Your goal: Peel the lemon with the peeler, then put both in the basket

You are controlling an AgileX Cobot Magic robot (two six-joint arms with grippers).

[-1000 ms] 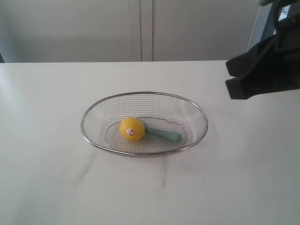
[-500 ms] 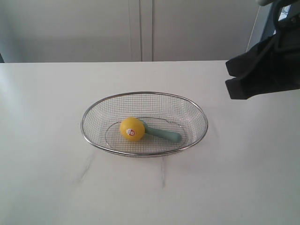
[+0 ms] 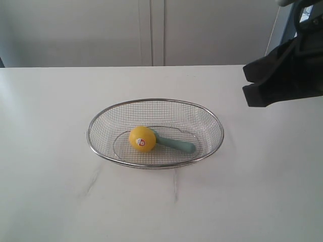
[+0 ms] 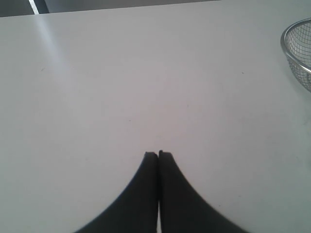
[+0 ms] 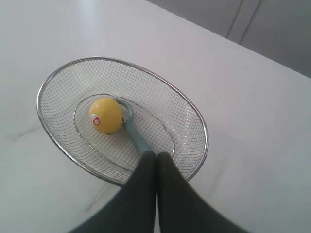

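Note:
The wire-mesh basket point(image 3: 212, 118) sits mid-table, and its rim point(image 5: 206, 141) also shows in the right wrist view. Inside it lies the yellow lemon point(image 3: 142, 138), sticker facing the camera, resting against the head of the teal peeler point(image 3: 177, 145). The right wrist view shows the lemon point(image 5: 107, 115) and the peeler handle point(image 5: 138, 139) too. My right gripper point(image 3: 246, 82) hangs high at the right, well away from the basket, fingers pressed together and empty point(image 5: 157, 155). In the left wrist view my left gripper point(image 4: 158, 155) is shut over bare table, with the basket rim point(image 4: 286, 52) at the frame's edge.
A white tabletop point(image 3: 55, 166) surrounds the basket, with a pale wall and cabinet doors point(image 3: 151, 30) behind. Faint grey smudges point(image 3: 93, 179) mark the surface in front of the basket. The left arm is out of the exterior view.

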